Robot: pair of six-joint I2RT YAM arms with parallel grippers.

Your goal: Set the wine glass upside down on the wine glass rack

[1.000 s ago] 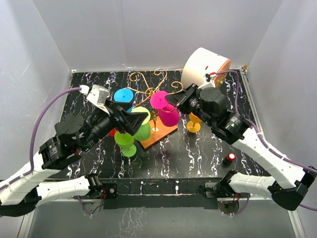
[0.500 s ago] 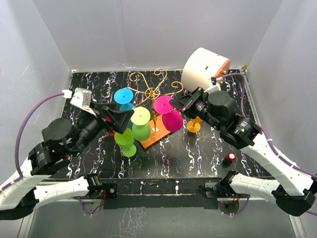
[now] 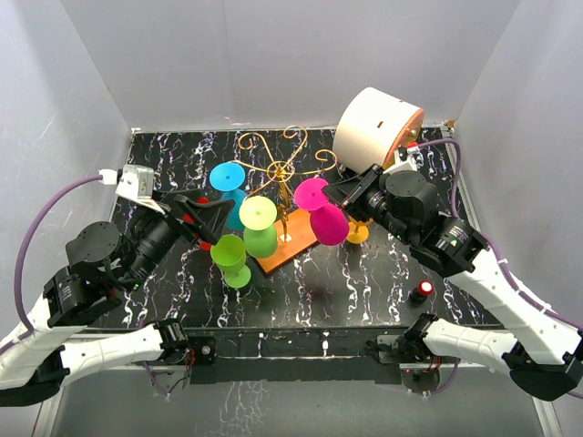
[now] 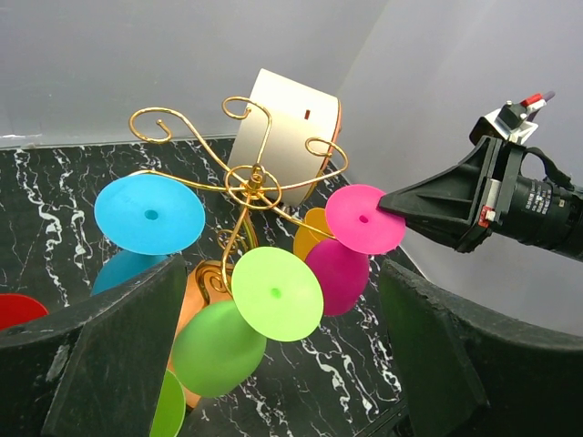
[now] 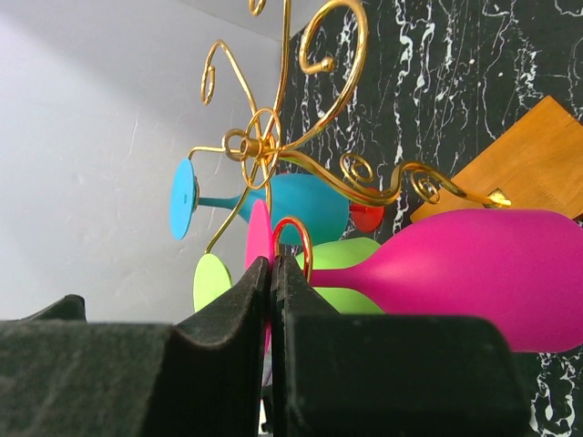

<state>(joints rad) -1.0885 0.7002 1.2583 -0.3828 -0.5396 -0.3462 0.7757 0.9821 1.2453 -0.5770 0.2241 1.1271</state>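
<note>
The right gripper, pinched shut, touches the foot of a tilted magenta wine glass at the gold wine glass rack. The left gripper gapes wide, empty.

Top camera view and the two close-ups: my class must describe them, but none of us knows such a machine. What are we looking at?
Two robot arms are bolted to a black marbled table. The top view looks down from behind them; each close-up comes from a wrist camera. On the table stands a gold wire rack, with a blue glass, green glasses and an orange glass on or near it, and a white cylinder behind. The left gripper is open and empty. The right gripper is shut, seemingly pinching the foot of the pink glass.
</note>
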